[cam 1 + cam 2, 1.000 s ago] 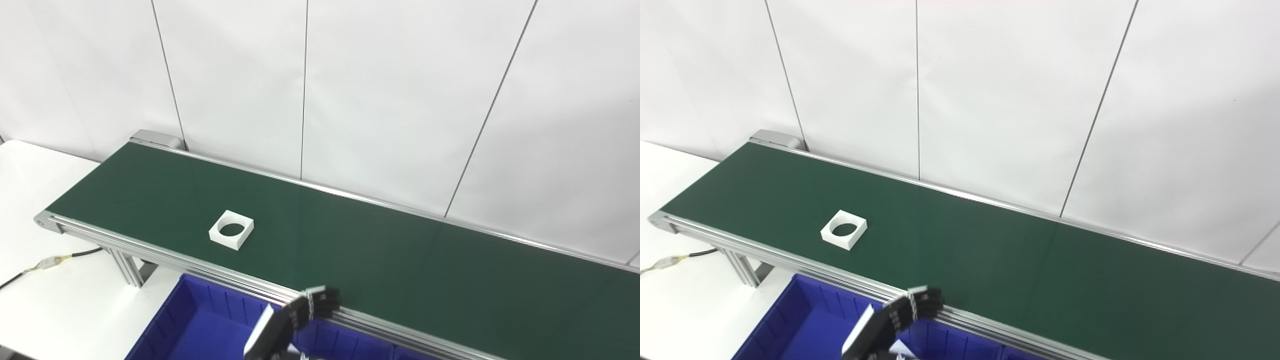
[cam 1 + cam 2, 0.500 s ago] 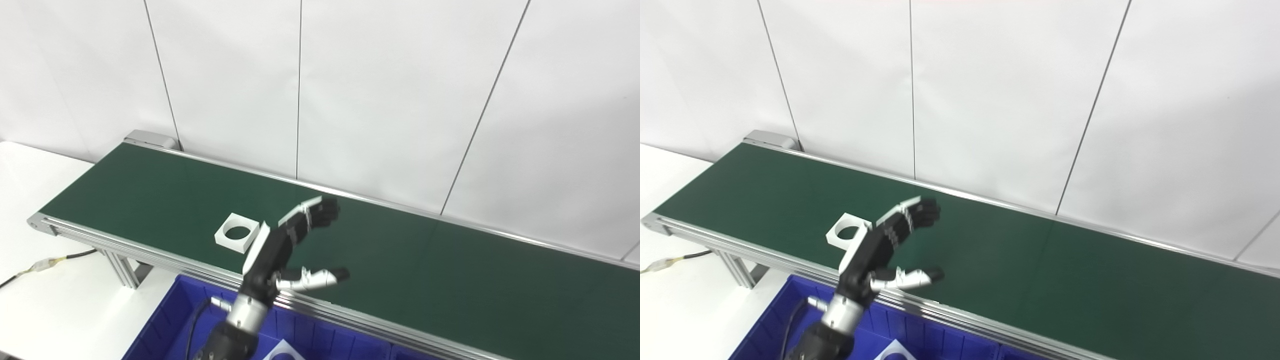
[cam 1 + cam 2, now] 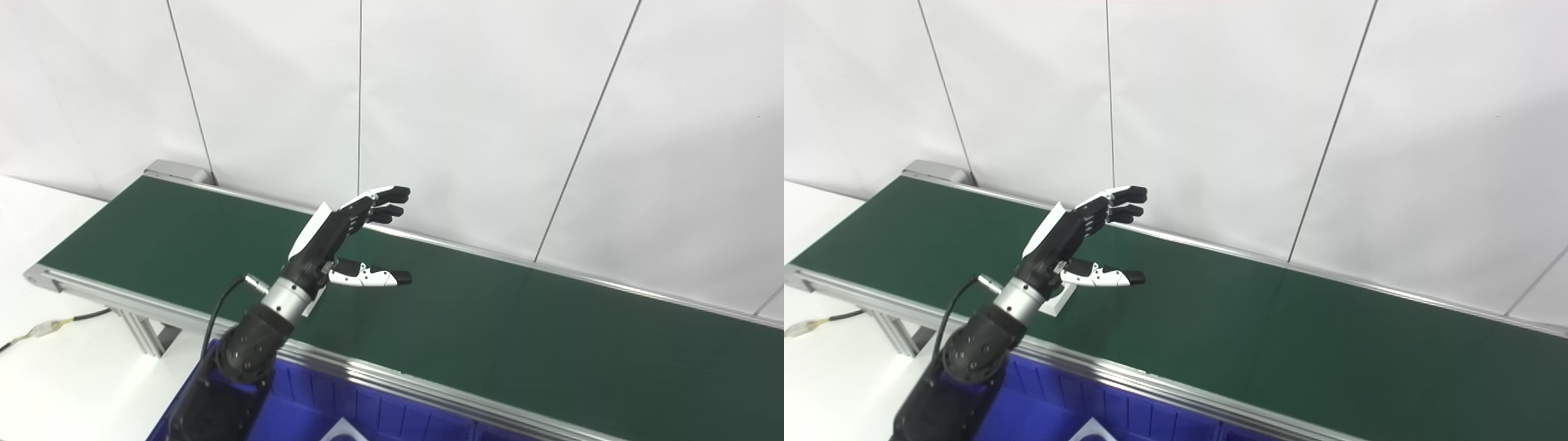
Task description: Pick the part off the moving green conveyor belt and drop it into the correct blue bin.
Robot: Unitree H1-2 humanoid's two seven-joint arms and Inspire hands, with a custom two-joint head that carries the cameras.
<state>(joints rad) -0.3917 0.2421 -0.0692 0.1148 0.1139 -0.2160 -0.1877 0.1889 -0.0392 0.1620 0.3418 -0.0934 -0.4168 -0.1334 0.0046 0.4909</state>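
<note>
My left hand [image 3: 334,236] hangs above the green conveyor belt [image 3: 490,318], fingers spread wide and holding nothing. The white part [image 3: 1055,301] lies on the belt under my wrist, mostly hidden, with the blue bin [image 3: 1072,407] at the near edge.

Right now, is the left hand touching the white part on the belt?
Cannot tell. In the right eye view the left hand covers most of the white square part; neither contact nor gap shows plainly.

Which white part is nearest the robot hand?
The part on the green belt, peeking out under the left robot hand; the other part lies in the blue bin.
</note>
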